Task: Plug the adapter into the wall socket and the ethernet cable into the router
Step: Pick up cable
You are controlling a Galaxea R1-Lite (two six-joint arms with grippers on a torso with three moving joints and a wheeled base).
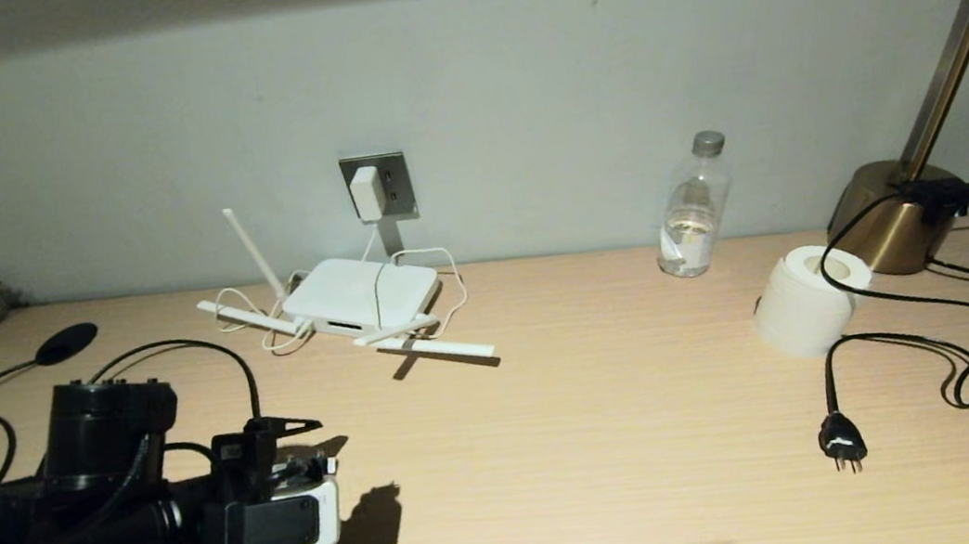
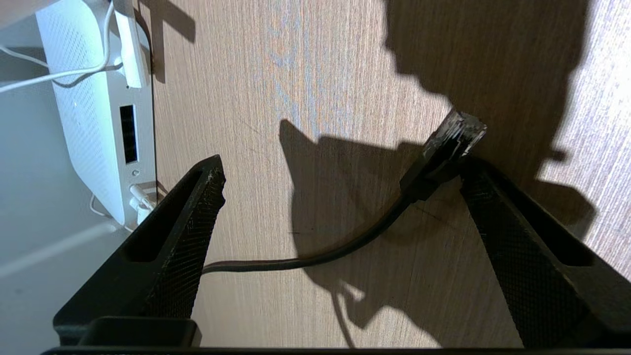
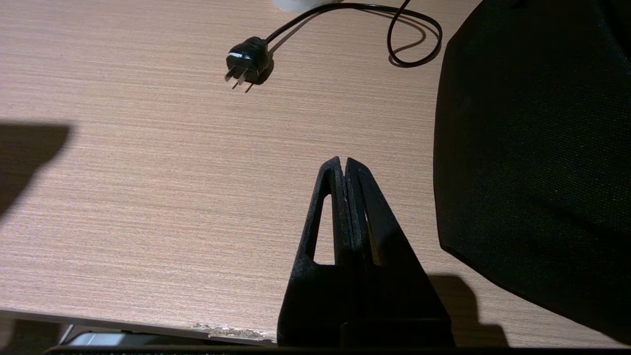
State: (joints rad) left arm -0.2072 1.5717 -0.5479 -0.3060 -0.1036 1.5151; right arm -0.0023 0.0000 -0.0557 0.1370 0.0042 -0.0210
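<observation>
Left arm lines up on the ethernet plug; adapter already seated in the wall.

The ethernet cable (image 2: 446,148) lies on the desk at near left, its clip connector resting against one finger of the left gripper (image 2: 340,172), whose jaws stand wide apart and clasp nothing. To do this well, centre the connector between the fingers, close on its body rather than the cord, and keep the clip turned to suit the port on the near edge of the router (image 1: 361,294). The adapter (image 1: 368,194) sits in the wall socket (image 1: 398,180) behind. The left arm reaches in low, its gripper pointing steeply down; the right gripper (image 3: 345,170) is parked near right, fingers pressed together.
</observation>
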